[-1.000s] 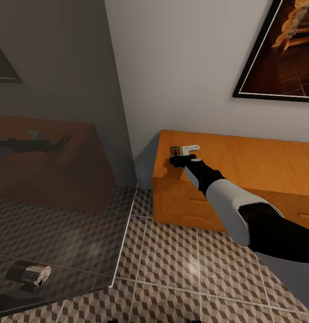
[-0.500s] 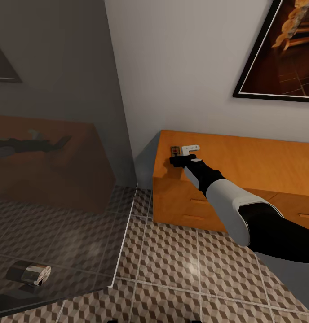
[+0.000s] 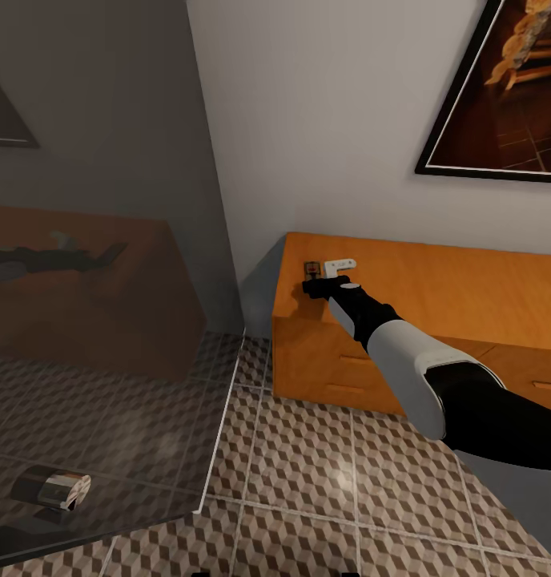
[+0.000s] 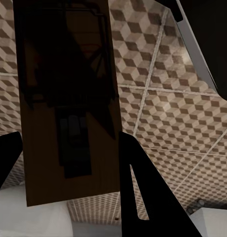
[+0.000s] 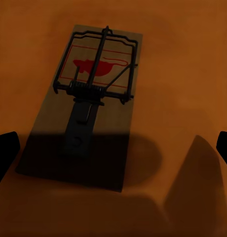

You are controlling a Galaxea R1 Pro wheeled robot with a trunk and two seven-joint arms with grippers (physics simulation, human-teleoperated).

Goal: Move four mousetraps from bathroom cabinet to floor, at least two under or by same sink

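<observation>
One mousetrap (image 5: 91,103), a tan board with a dark wire spring and red print, lies flat on the orange-wood cabinet (image 5: 182,74). My right gripper (image 5: 113,148) is open, its dark fingertips (image 5: 4,150) standing wide on either side of the trap's near end. In the head view the right gripper (image 3: 311,286) reaches over the cabinet (image 3: 444,280) top's left end, just short of that mousetrap (image 3: 311,267). My left gripper (image 4: 68,168) is shut on another mousetrap (image 4: 68,108), held above the cube-patterned bathroom floor (image 4: 167,113). The sink is out of view.
A glass panel (image 3: 107,264) stands at the left, reflecting the cabinet, with a chrome cylinder (image 3: 51,487) low behind it. A dark-framed picture (image 3: 500,88) hangs on the wall above the cabinet. Tiled floor (image 3: 307,481) lies open in front of the drawers.
</observation>
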